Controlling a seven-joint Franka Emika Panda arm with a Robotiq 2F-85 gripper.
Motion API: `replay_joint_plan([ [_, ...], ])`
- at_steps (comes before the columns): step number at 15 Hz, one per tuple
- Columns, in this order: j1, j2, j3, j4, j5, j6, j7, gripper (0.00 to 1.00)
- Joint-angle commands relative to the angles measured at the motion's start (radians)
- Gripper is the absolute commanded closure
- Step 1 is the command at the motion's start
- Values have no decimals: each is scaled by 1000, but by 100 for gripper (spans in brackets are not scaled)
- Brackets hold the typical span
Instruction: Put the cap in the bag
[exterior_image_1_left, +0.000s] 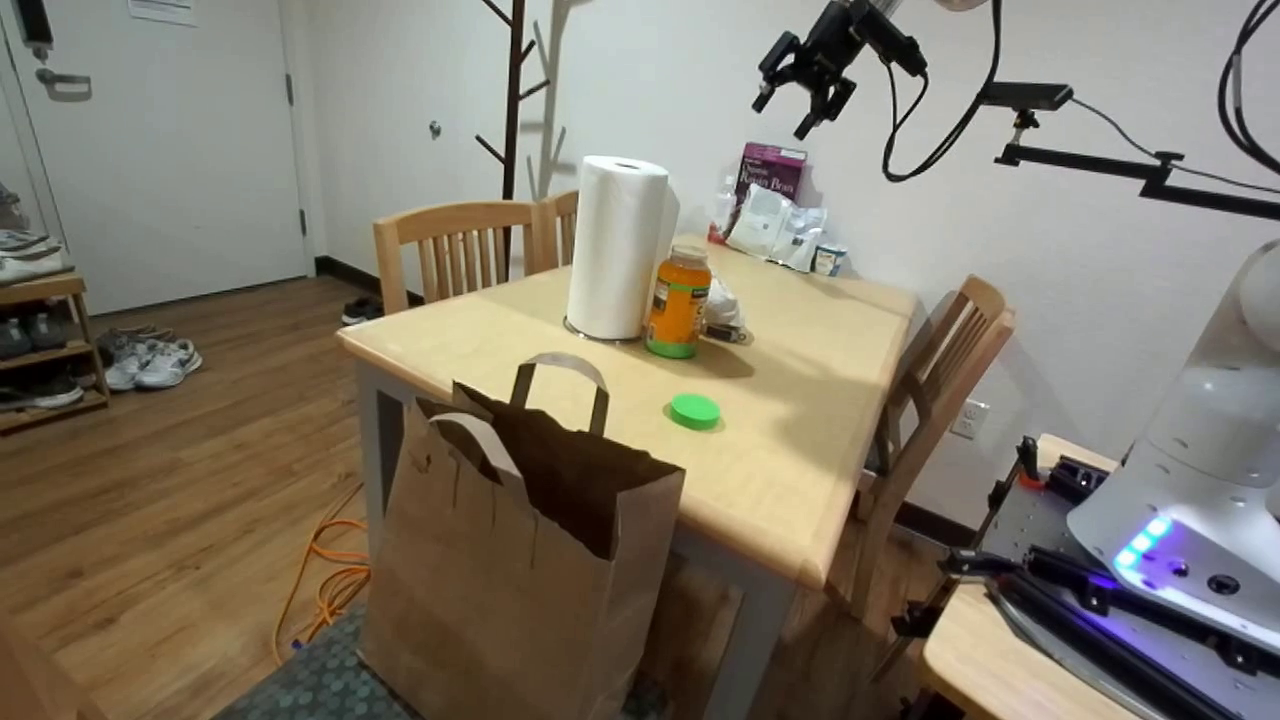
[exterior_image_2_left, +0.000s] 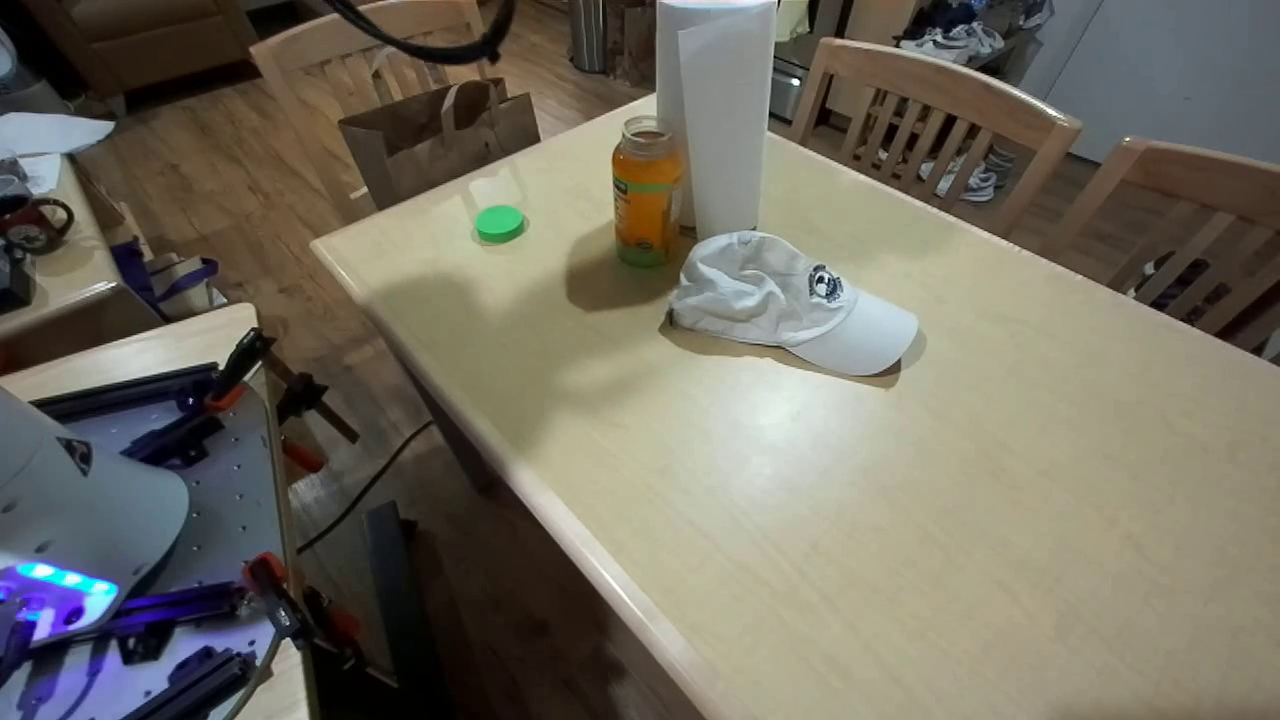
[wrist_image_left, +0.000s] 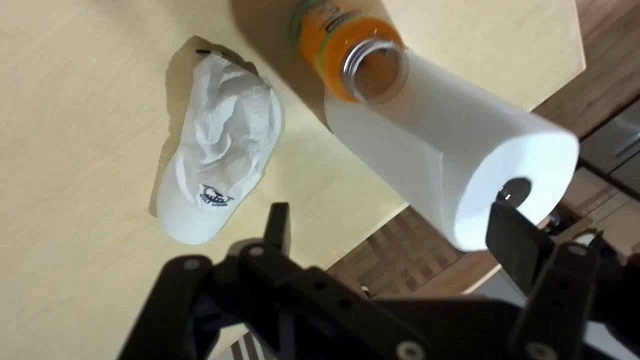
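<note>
"What is taking up the most space?"
"The pale wooden counter (exterior_image_2_left: 900, 560), filling much of both exterior views."
"And where is the bag (exterior_image_1_left: 500, 590) standing?"
"It is standing upright on a patterned chair seat (exterior_image_1_left: 320, 668), just beside the counter, its mouth gaping and its looped handles sticking up."
"What is rising tallest there?"
"A paper towel roll (exterior_image_1_left: 612, 250), standing on end."
"Where is the cap (exterior_image_2_left: 765, 300) lying?"
"On the counter, near the roll but apart from it. Its white crown is sagging in creases, and its brim is pointing away from the bag."
"How is the tool (exterior_image_1_left: 783, 117) doing?"
"It is hanging in the air above the counter, well away from the cap, its fingers standing wide apart."
"And the orange jar (exterior_image_2_left: 645, 205)?"
"It is standing just beside the roll, its mouth uncovered."
"What is coming last?"
"The round green lid (exterior_image_2_left: 499, 223); it is lying flat on the counter, between the jar and the bag."
</note>
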Motion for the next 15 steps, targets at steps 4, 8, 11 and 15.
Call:
replay_joint_plan([
  [4, -11, 73, -13, 33, 23, 118, 133, 0],
  [8, -12, 141, -9, -11, 11, 370, 287, 0],
  [11, -16, 219, -35, -46, -72, 566, 441, 0],
  [15, 44, 342, -218, -48, -366, 700, 750, 0],
])
